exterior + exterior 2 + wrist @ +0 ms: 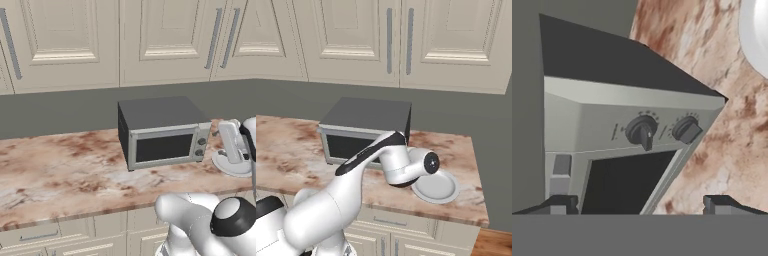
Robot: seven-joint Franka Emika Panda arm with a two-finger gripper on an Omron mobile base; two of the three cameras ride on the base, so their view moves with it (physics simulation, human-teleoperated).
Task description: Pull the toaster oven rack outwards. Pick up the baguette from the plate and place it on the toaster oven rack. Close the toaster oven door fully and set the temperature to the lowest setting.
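Note:
The toaster oven (162, 131) stands on the marble counter, dark grey with a silver front. Its door (164, 148) is shut, so the rack is hidden behind the dark glass. My gripper (641, 205) is open and empty, close to the oven's front and facing the two knobs (643, 132) beside the window (627, 182). My white hand (231, 142) hovers just right of the oven, above the plate (235, 169). The round white plate (436, 186) lies right of the oven and its surface looks bare. The baguette is out of view.
Cream wall cabinets (120, 40) hang above a grey backsplash. The counter (60, 165) stretches left of the oven and ends at an edge right of the plate (478, 200). Drawers sit below the counter front.

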